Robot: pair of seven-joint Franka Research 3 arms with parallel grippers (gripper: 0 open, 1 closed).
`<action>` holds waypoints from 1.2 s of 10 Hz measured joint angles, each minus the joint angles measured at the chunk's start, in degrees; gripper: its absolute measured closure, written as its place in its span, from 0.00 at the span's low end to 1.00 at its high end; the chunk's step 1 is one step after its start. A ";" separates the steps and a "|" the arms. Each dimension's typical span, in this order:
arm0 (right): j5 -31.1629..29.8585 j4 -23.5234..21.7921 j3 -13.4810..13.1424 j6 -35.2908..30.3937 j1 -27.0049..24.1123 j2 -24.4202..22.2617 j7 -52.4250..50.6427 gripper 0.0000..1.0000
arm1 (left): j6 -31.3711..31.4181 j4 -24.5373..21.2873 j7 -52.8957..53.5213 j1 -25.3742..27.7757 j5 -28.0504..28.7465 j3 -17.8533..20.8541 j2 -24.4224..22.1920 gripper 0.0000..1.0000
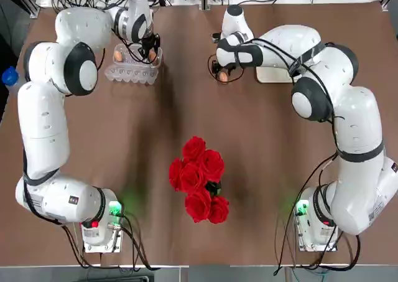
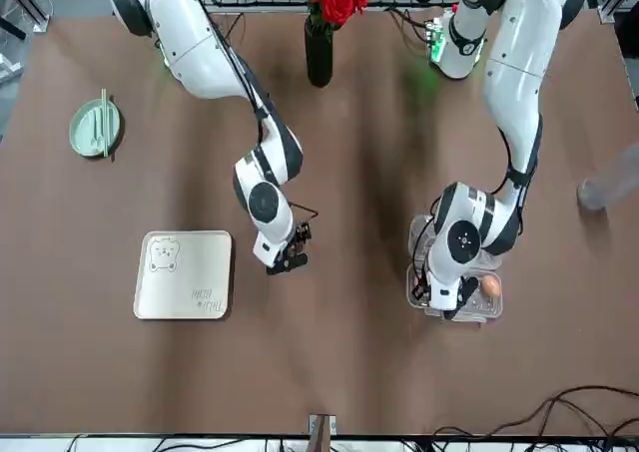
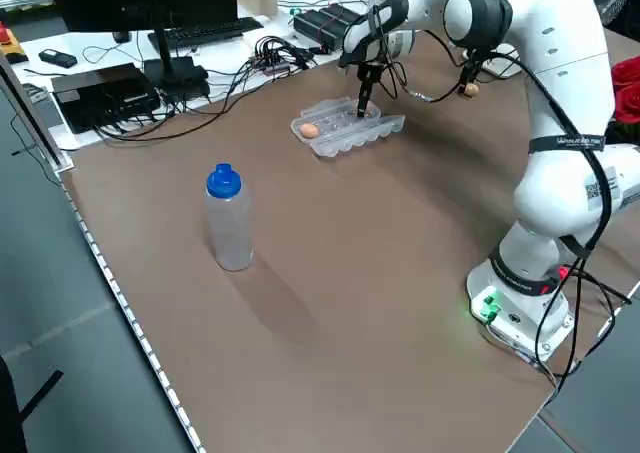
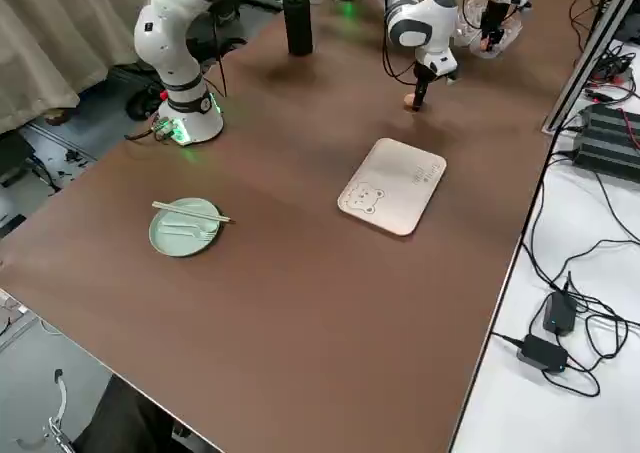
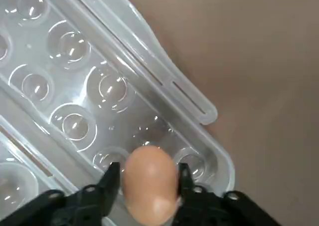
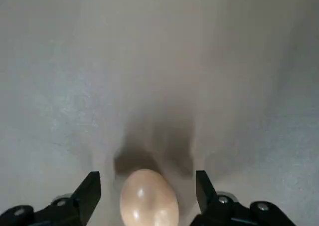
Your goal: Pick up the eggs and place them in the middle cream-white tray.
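One egg in hand, tray unfilled.
Top: left gripper (image 1: pixel 150 53) over the clear egg carton (image 1: pixel 132 72) by the table's far edge. Left wrist: jaws clamp an egg (image 5: pixel 149 186). Right wrist: jaws open astride a second egg (image 6: pixel 149 198) (on bare table); next, close and carry to the cream-white tray (image 2: pixel 187 274).

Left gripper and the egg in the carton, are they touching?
Touching. In the left wrist view, both fingers of the left gripper press against the sides of the egg above the carton, no gap visible.
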 joint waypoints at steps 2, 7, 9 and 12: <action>-0.14 0.00 -0.02 -0.72 0.00 0.08 0.00 0.14 | -1.12 0.37 0.00 0.24 0.00 -0.02 -1.32 0.53; -0.65 0.19 -0.03 -5.60 0.04 0.11 0.63 0.31 | -7.65 1.42 0.71 0.61 -6.01 -0.21 -12.25 0.53; -0.65 0.36 -0.02 -5.82 0.17 0.11 2.34 0.38 | -8.23 1.50 0.72 0.68 -6.70 -0.21 -13.31 0.53; -0.65 0.59 -0.02 -5.93 0.50 0.11 3.25 0.47 | -9.08 1.81 0.72 0.75 -6.75 -0.22 -13.44 0.53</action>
